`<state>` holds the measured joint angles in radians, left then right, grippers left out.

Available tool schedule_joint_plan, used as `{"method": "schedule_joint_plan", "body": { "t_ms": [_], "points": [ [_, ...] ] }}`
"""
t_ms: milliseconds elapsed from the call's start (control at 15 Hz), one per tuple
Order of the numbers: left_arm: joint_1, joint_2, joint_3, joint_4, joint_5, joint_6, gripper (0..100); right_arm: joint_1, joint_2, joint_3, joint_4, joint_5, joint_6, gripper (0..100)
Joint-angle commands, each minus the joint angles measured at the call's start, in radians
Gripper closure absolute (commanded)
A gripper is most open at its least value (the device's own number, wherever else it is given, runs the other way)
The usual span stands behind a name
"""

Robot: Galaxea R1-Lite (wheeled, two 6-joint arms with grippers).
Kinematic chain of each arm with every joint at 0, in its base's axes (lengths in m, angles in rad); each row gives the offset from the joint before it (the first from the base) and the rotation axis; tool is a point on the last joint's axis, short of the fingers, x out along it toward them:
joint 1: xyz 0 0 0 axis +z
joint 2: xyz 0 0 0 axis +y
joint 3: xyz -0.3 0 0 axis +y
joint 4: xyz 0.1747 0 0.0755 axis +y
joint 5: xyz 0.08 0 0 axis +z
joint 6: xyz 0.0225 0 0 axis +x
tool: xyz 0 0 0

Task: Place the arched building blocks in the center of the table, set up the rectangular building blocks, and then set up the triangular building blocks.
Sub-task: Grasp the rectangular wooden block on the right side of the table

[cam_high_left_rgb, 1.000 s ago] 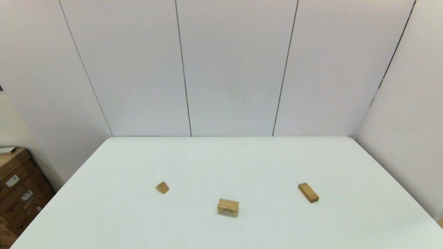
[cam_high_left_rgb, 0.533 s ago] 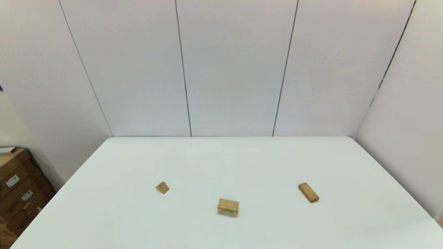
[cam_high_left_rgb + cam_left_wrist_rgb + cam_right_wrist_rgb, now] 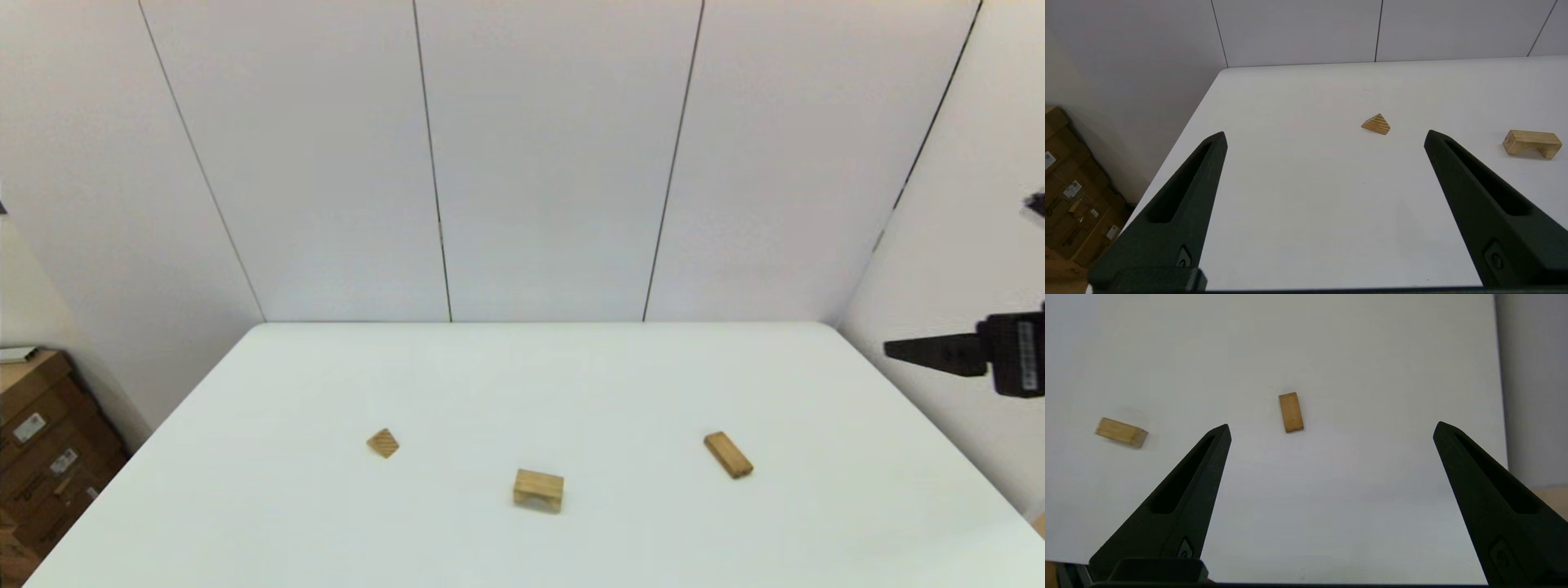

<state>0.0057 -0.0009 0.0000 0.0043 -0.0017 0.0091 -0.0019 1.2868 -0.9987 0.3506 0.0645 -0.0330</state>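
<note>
The right gripper (image 3: 1331, 426) hangs spread above the tabletop's (image 3: 571, 376) right edge. The left gripper (image 3: 1325, 136) is spread too. All blocks lie untouched.

You're looking at pale wall panels (image 3: 547, 155) behind everything, split by thin dark vertical seams (image 3: 431, 163), running on past the left pincer's side. Off to that same side, well clear of the pincer and low on the floor, there's a stack of brown cardboard boxes (image 3: 41, 457) with small white labels (image 3: 29, 426). Something flat and pale (image 3: 16, 354) sits on top of the boxes; you can't tell what it is.
</note>
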Motion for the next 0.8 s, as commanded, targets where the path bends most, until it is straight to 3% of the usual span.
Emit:
{"method": "schedule_joint_plan", "body": {
  "t_ms": [67,333,800],
  "points": [
    [0.000,0.001,0.000,0.000,0.000,0.000,0,0.020,0.374,-0.127,0.004,0.001,-0.047,0],
    [0.000,0.001,0.000,0.000,0.000,0.000,0,0.043,0.523,-0.176,0.036,0.008,-0.107,0],
    [0.000,0.001,0.000,0.000,0.000,0.000,0,0.080,0.672,-0.248,0.090,0.009,-0.076,0]
  ]
}}
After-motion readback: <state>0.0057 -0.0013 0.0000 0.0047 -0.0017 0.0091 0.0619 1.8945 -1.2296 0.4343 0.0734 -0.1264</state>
